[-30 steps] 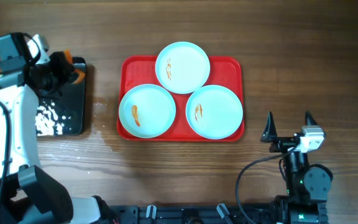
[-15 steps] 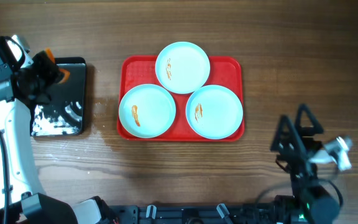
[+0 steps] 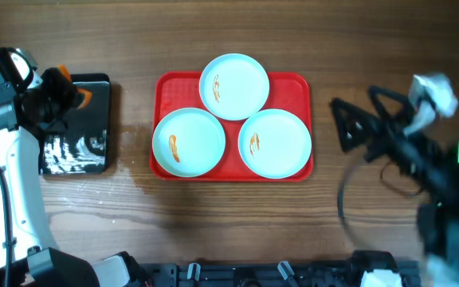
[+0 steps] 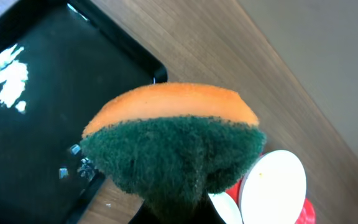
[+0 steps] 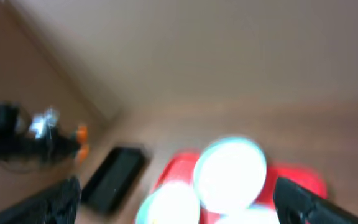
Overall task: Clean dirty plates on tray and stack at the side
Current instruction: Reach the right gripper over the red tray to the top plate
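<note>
At the left edge of the overhead view the left gripper (image 3: pixel 60 94) is clamped shut on a sponge (image 4: pixel 173 146), green side in the fingers and orange side facing away; it hangs over the upper right corner of the wet black tray (image 3: pixel 86 151), probably so the scrubbing face is ready to meet a plate. The red tray (image 3: pixel 297 80) lies centre frame on the table (image 3: pixel 213 215) with three plates: top (image 3: pixel 234 86), lower left (image 3: pixel 189 142), lower right (image 3: pixel 275 143); each shows an orange smear, so none looks wiped, and nothing is stacked aside. At right the right gripper (image 3: pixel 357 115), blurred, stands wide open and empty, near the tray's right edge; likely placed to steady or lift a plate.
</note>
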### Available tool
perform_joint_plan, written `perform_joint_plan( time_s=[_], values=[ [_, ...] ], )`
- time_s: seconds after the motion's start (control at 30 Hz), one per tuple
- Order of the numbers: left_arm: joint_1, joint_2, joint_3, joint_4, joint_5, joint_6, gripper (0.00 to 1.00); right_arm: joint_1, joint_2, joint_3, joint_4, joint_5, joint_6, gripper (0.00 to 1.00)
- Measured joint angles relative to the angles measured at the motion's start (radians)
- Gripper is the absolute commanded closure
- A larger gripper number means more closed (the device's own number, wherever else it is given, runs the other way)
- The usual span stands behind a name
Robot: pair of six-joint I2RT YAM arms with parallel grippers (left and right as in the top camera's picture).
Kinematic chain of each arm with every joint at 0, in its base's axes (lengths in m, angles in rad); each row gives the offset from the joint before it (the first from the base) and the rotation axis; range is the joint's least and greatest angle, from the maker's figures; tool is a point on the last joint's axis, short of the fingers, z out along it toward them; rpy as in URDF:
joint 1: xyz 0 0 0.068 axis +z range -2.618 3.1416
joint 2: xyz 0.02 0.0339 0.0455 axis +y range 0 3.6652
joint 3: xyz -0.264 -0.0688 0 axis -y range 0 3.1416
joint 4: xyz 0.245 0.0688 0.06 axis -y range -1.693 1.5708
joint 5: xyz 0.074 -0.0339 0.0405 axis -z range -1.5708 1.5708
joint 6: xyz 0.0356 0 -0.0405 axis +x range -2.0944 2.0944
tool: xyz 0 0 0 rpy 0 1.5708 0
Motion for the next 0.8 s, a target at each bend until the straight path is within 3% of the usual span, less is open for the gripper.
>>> perform_joint_plan(
  time_s=[0.17,0.43,0.6,0.7,0.8],
  values=[
    [0.0,0.0,0.0,-0.005,0.006,-0.01,0.96,0.105,0.341,0.332,-0.344,-0.062,-0.207,0.0],
    [0.0,0.0,0.0,-0.02,0.006,-0.014,0.96,0.338,0.566,0.416,-0.325,-0.026,-0.278,0.02],
    [0.0,0.0,0.0,-0.039,0.006,-0.014,0.96,0.41,0.724,0.421,-0.249,-0.002,-0.202,0.64],
    [0.0,0.0,0.0,-0.045,0.006,-0.014,0.96,0.46,0.83,0.421,-0.242,0.072,-0.143,0.64],
    [0.0,0.0,0.0,-0.05,0.006,-0.014,0.96,0.517,0.932,0.421,-0.235,0.174,-0.082,0.49]
  ],
)
